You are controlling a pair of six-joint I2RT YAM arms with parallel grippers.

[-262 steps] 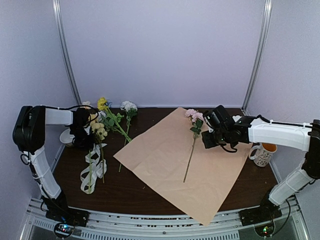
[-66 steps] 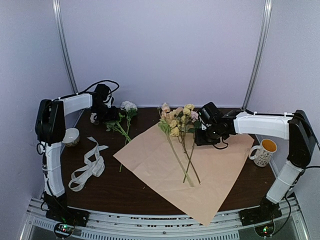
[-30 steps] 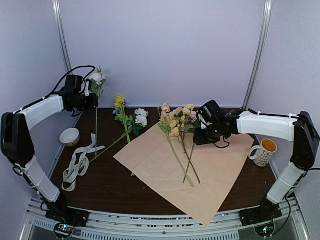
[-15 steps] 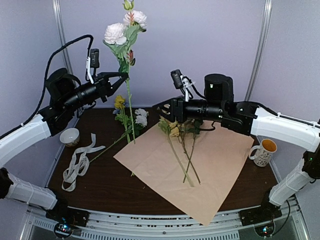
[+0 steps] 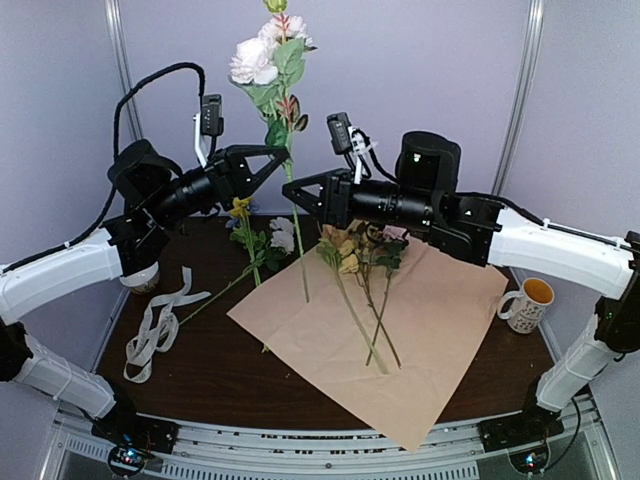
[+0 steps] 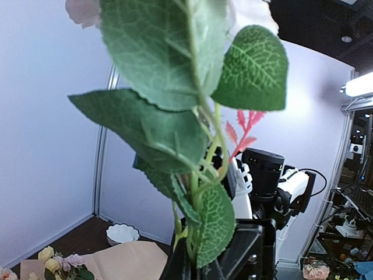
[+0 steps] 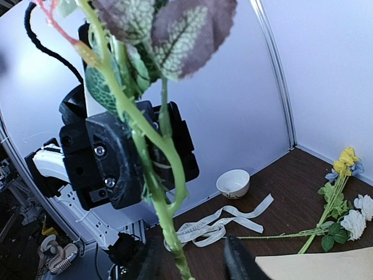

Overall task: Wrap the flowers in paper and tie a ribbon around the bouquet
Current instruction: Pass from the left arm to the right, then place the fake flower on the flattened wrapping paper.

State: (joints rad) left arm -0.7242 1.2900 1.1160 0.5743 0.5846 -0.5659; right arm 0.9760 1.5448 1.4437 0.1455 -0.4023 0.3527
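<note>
My left gripper [image 5: 278, 153] is raised high and shut on the stem of a tall flower [image 5: 268, 58] with white and pink blooms. In the left wrist view its leaves [image 6: 175, 116] fill the frame above my left gripper [image 6: 195, 263]. My right gripper [image 5: 298, 192] is open just below, and the green stem [image 7: 166, 233] passes between its fingers [image 7: 152, 263]. Several flowers [image 5: 358, 252] lie on the tan paper [image 5: 440, 330]. The cream ribbon [image 5: 158, 322] lies loose at the left, and in the right wrist view the ribbon [image 7: 224, 224] shows below the stem.
More flowers [image 5: 262, 240] lie on the dark table behind the paper's left corner. A white bowl [image 7: 233, 182] stands at the back left. A mug [image 5: 530, 302] stands at the right edge. The left gripper's black body [image 7: 125, 153] is close in front of my right wrist camera.
The left gripper has carried the tall flower to the right. The right gripper has moved left to meet it, and the stem now runs between its fingers.
</note>
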